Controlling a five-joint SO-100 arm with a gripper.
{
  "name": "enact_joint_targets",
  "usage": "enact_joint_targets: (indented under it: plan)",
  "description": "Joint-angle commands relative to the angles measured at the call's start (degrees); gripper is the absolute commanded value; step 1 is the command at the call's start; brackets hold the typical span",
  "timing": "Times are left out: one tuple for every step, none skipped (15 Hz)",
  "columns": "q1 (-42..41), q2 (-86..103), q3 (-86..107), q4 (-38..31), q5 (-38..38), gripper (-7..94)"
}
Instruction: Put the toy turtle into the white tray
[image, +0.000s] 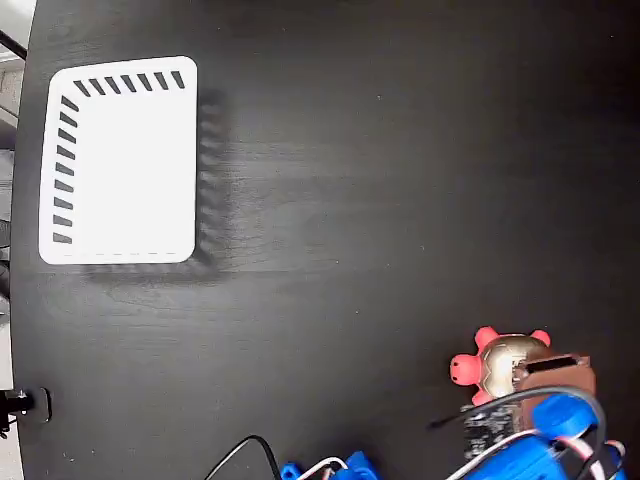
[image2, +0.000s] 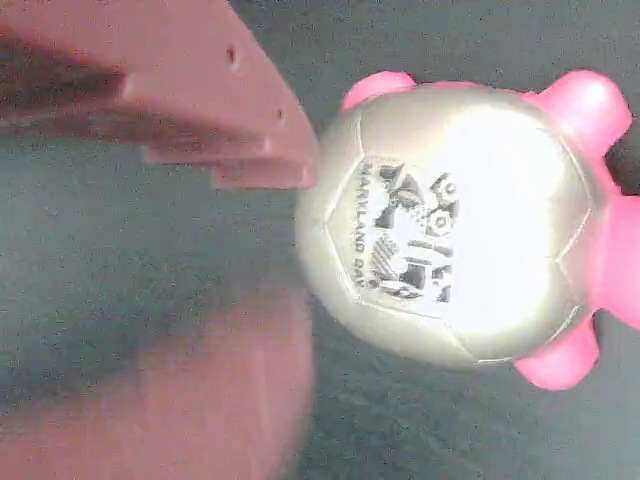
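The toy turtle (image: 497, 360) lies on the black table near the lower right of the fixed view, pink-red head pointing left. In the wrist view its beige-gold shell (image2: 455, 225) with the black-and-white sticker fills the right half. My gripper (image: 527, 375) hovers over the turtle's right side. Its two maroon fingers (image2: 180, 90) stand apart, so the gripper (image2: 300, 245) is open, with the shell's edge just at the fingertips and not clamped. The white tray (image: 125, 165) lies flat at the far upper left, with nothing in it.
Blue arm parts and cables (image: 540, 440) crowd the bottom edge of the fixed view. A wide stretch of bare black table (image: 380, 200) separates turtle and tray. The table's left edge (image: 18, 300) runs close to the tray.
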Motion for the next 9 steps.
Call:
enact_joint_targets:
  plan:
    - [2.11, -0.88, -3.69, 0.70, -1.58, 43]
    - [2.81, -2.02, -3.69, 0.35, -2.64, 46]
    - [3.52, -2.99, -3.34, -0.26, -3.69, 51]
    - [4.31, -3.78, -2.55, -1.05, -5.10, 52]
    - [5.27, -4.48, -1.23, -3.25, -6.42, 52]
    - [6.24, -5.62, -0.26, -5.36, -7.21, 52]
    - [7.47, -5.89, 1.49, -8.17, -8.26, 52]
    - [8.70, -5.89, 4.22, -10.99, -9.84, 53]
    - [9.67, -5.80, 7.38, -14.15, -11.25, 57]
